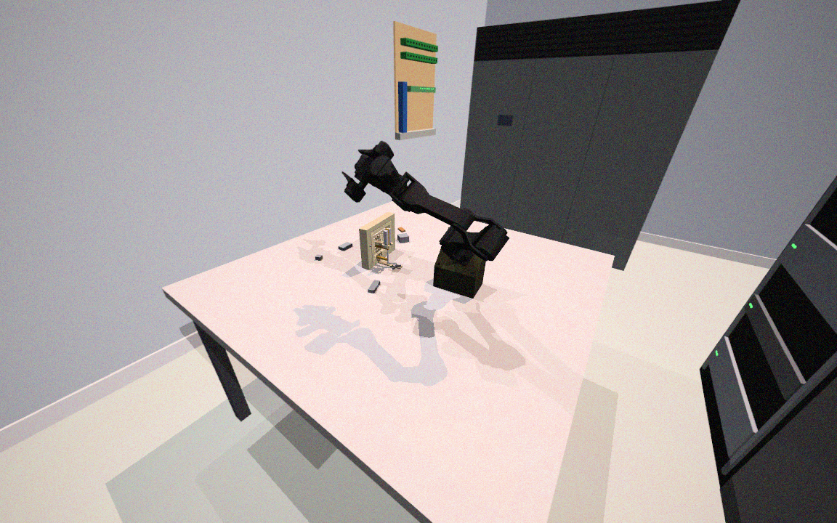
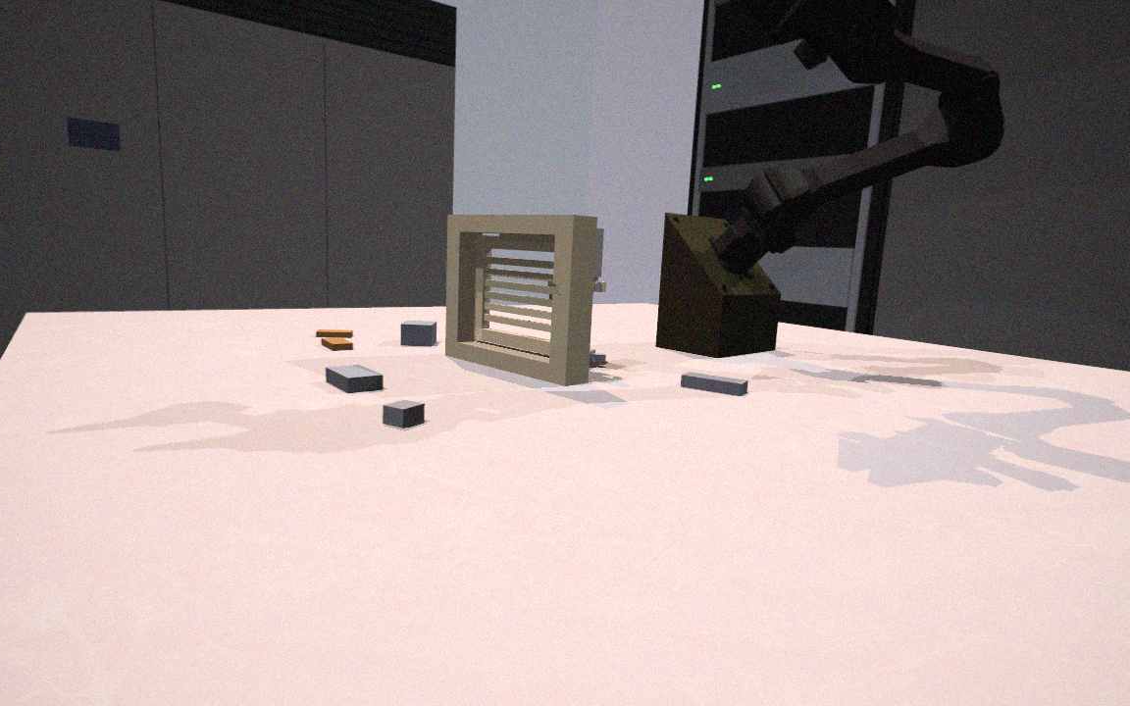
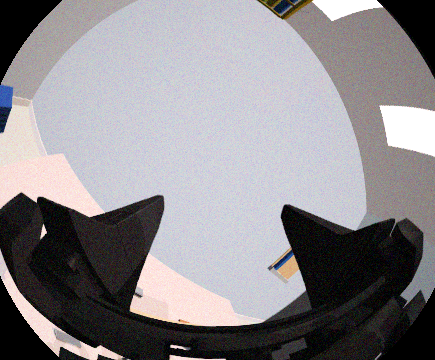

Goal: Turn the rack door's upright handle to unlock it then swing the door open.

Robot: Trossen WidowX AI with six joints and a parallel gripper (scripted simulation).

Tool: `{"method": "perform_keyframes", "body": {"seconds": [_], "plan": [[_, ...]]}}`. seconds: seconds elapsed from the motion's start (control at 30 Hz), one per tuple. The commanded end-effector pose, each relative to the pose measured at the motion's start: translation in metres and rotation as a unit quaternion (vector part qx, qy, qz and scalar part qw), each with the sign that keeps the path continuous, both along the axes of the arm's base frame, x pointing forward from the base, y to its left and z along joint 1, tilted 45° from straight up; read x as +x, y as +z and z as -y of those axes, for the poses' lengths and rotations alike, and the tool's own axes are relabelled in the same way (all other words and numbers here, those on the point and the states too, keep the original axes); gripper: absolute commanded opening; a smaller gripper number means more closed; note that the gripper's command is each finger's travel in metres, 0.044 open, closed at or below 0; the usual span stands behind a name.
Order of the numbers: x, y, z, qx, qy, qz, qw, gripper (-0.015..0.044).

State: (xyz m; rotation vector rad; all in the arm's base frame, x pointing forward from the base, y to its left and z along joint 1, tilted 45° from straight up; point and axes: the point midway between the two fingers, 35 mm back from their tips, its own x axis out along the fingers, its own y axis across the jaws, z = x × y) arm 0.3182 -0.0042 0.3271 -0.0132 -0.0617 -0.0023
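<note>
holds the end effector (image 1: 351, 162) (image 2: 784, 30) (image 3: 225, 207) wide apart, with nothing gripped, high above the counter (image 1: 506, 416) (image 2: 551, 544) (image 3: 37, 185) and well apart from the frame (image 1: 366, 250) (image 2: 573, 302). in the wrist view, points both fingers toward the pale wall, one at each side, with the board (image 1: 418, 110) (image 3: 288, 267) showing small beside the right-hand one. stretches the arm (image 1: 441, 208) (image 2: 867, 162) up from the base (image 1: 457, 276) (image 2: 718, 325), touching neither frame nor counter with the fingers.

upright on the counter near the base, the frame, with the door (image 2: 521, 298) inside it. from the exterior view, looks shut, with slats across the opening. on the side toward the base, shows small parts sticking out, too small to tell the handle or its turn.

around the frame, lying on the counter: a flat block (image 1: 344, 245) (image 2: 354, 378) and, near it, a small block (image 1: 319, 257) (image 2: 403, 413), both on the side away from the base; a long block (image 1: 374, 286) (image 2: 714, 383) apart from the frame; a grey box (image 1: 402, 237) (image 2: 418, 333), and near that, orange pieces (image 1: 401, 229) (image 2: 336, 344). close to the foot of the frame on the base side, a grey thing (image 1: 395, 266) (image 2: 597, 358), too small to name
</note>
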Motion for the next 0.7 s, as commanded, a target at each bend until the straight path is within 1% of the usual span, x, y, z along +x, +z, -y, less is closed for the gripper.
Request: {"method": "perform_keyframes", "body": {"seconds": [0.0,0.1,0.13,0.4,0.67], "plan": [[0.001,-0.001,0.000,-0.001,0.001,-0.002,1.000,0.0374],[0.009,-0.012,-0.001,-0.011,0.008,-0.036,0.999,0.0295],[0.013,-0.017,-0.002,-0.015,0.012,-0.051,0.999,0.0280],[0.034,-0.060,-0.005,-0.040,0.045,-0.164,0.985,0.0280],[0.046,-0.103,-0.007,-0.050,0.083,-0.270,0.958,0.0280]]}}
